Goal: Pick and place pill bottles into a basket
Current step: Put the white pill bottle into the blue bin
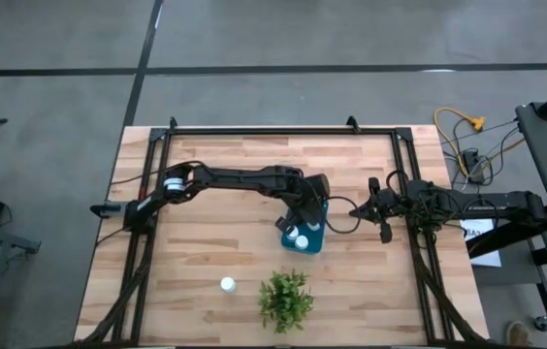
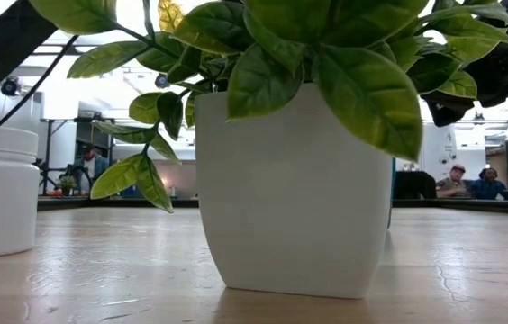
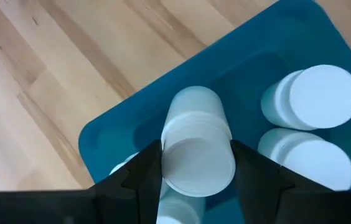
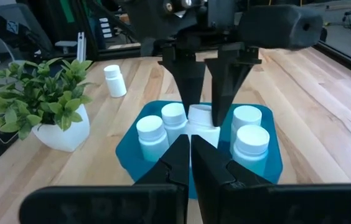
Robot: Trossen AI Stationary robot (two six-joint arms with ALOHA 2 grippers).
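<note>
On the table, listed by size:

Basket: teal-blue, rectangular, rounded corners, near mid-table, just beyond the plant in the high view. It lies directly beneath the left gripper. Its long axis seems to run roughly toward the plant.

Plant: green leaves in a white pot, at the table's near edge, apart from the basket.

Left gripper: hangs over the basket, fingers pointing down, clamped on the held bottle.

Right gripper: just beside the basket on the right arm's side, fingers pressed together on nothing.

Held bottle: white cylinder with white cap, pinched at its sides between the left fingers, inside the basket's outline among the others. The right wrist view suggests it is upright, long axis vertical.

Bottles in basket: four white capped cylinders, two on either side of the held one, all upright, caps up.

Loose bottle: white, capped, upright on the wood, beside the plant on the left arm's side, well apart from both grippers and the basket.
</note>
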